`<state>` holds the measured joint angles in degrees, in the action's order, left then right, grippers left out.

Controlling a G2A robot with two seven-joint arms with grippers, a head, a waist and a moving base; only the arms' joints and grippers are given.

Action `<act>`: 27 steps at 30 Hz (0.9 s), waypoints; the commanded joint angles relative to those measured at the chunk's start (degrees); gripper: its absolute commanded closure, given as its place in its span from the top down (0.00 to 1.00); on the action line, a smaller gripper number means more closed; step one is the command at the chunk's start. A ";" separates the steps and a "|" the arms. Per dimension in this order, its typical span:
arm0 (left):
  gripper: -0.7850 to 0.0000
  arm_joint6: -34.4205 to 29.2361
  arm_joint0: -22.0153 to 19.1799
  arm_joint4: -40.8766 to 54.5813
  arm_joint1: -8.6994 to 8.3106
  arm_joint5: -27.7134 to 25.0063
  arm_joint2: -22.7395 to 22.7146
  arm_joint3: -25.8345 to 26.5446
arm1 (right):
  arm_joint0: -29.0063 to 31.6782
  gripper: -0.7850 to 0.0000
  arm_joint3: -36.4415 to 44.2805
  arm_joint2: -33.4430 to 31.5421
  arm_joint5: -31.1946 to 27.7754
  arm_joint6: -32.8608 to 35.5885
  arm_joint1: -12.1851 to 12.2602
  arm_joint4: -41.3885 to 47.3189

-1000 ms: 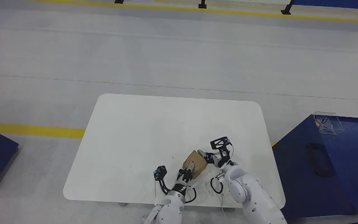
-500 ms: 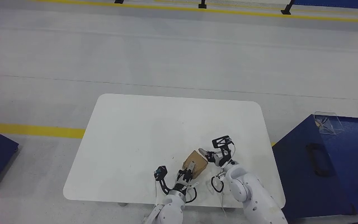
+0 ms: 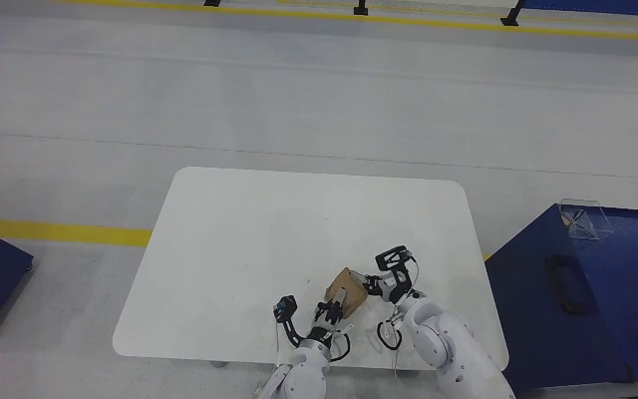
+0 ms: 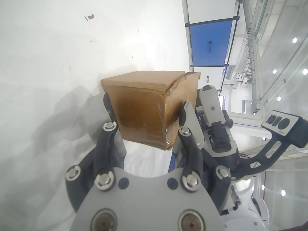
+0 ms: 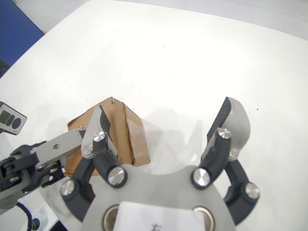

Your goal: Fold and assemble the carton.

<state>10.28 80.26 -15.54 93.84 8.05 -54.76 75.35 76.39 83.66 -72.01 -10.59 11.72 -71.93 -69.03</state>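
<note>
Evidently for steadying, the left tool point(image 4: 146, 105) clamps the carton point(image 3: 344, 286) near the front edge of the table point(image 3: 279, 219), while the right tool point(image 5: 166, 118), spread wide, sets one finger point(image 5: 102, 118) at a flap point(image 5: 136, 133), likely to fold it.

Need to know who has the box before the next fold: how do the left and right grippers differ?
The left gripper is shut on the carton, fingers on two opposite sides; the right gripper is open, holding nothing. The left gripper's fingers straddle the carton; the right gripper has one finger by its flaps, the other over bare table. Both are at the carton.
</note>
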 commanded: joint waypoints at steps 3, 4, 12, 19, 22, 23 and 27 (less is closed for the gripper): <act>0.61 0.06 -0.04 0.13 0.04 -0.11 -0.12 0.04 | -1.43 1.00 -1.70 1.25 2.02 1.18 -0.38 -0.02; 0.61 0.07 -0.03 0.16 0.04 -0.14 -0.16 0.08 | -1.74 1.00 -1.99 1.39 2.17 1.27 -0.45 0.17; 0.97 2.88 1.98 -2.31 -0.31 -6.11 -0.45 3.22 | -2.72 1.00 -2.52 1.04 2.37 1.74 -0.57 1.36; 1.00 11.96 4.55 -18.44 -1.51 -15.99 0.30 5.21 | -2.38 1.00 -1.00 -2.65 3.74 1.87 -0.22 4.36; 1.00 11.96 4.55 -18.44 -1.51 -15.99 0.30 5.21 | -3.54 1.00 -1.95 -2.13 5.56 5.07 -0.37 4.15; 1.00 11.96 4.55 -18.44 -1.51 -15.99 0.30 5.21 | -4.28 1.00 -2.67 -1.67 6.32 6.23 -0.45 3.48; 1.00 12.38 3.04 -31.50 -2.63 -14.48 -1.25 4.60 | -6.93 1.00 -5.80 0.82 5.96 7.95 -0.89 2.23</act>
<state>20.10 83.58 -38.32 91.60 -7.80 -55.47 80.32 70.05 78.62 -71.64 -4.31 19.56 -72.74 -66.71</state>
